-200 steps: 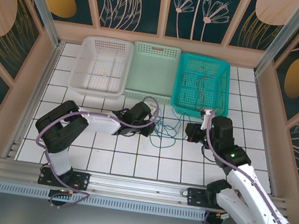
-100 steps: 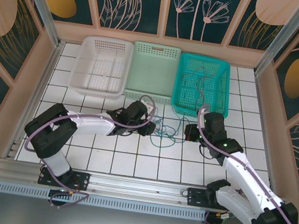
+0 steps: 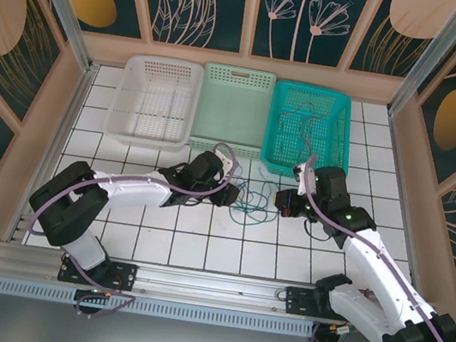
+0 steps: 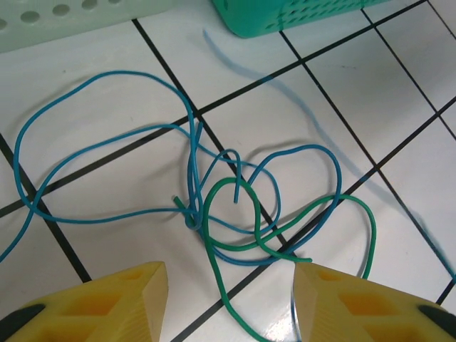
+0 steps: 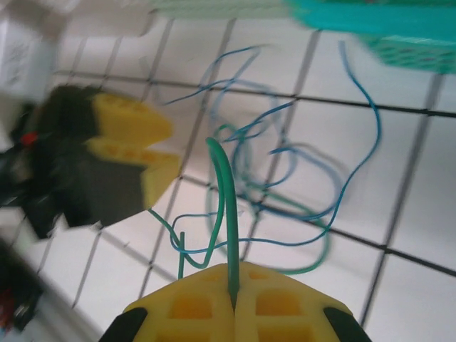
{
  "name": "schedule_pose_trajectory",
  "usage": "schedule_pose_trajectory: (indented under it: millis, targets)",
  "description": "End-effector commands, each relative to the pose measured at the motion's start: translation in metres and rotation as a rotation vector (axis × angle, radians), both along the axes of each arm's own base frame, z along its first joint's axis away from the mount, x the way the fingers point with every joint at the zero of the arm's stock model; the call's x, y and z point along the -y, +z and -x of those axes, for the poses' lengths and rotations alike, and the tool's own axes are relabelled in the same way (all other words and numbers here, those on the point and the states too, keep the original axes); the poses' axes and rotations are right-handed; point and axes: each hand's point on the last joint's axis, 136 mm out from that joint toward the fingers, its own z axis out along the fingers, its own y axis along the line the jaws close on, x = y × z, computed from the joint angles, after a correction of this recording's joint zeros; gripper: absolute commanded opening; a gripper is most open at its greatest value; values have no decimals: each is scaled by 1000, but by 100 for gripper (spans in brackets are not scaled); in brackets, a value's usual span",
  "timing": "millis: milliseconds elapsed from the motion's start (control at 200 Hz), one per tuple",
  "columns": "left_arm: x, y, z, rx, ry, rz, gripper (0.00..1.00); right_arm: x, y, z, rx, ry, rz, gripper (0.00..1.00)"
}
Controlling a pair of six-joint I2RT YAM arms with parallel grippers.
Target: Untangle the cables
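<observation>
Left claw (image 4: 228, 296): two yellow fingers (image 4: 107, 299) stand apart, released, gripping nothing; their bases are cut off by the bottom edge of the wrist view. Just ahead of it, on the white tiled table (image 4: 370, 107), lies the knot of cables (image 4: 196, 221); one green cable (image 4: 226, 184) loops through the blue cable (image 4: 107, 72); a green end runs back between the open fingers, touching neither. Whether the blue is one strand or two cannot be told; a pale, out-of-focus blue strand slants away ahead and to the claw's right.

Right claw (image 5: 234, 278): clenched on the green cable, which rises from the seam where its two yellow fingers meet; this view is blurred, and the loops ahead of it smear together.

From above, the two claws face each other with the tangle on the tiles between them. Beyond them stand three baskets in a row: a white basket (image 3: 160, 62), a pale green basket (image 3: 239, 73) and a teal basket (image 3: 314, 92); thin dark strands lie in the teal one, too fine to count.
</observation>
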Motion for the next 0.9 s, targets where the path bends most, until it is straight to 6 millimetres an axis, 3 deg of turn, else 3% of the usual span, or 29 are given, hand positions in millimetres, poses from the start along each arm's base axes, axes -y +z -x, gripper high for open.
schedule_pose_trajectory:
  millis: [0,130,310,460,651,896]
  targets:
    - [10,11,-4,28,-34,19,50,-24,21,32,-49,213,-127,0]
    - [11,15,-3,36,-45,30,50,-25,28,30,-37,237,-136,0]
    - [13,21,3,43,-72,67,50,4,30,-11,19,37,-106,0]
    - [3,22,4,54,-39,60,51,13,32,-29,37,-29,-108,0]
    - [-23,27,2,111,71,51,57,15,44,-34,101,-43,-105,0]
    - [-10,44,26,116,-56,190,58,21,54,-37,150,-82,-111,0]
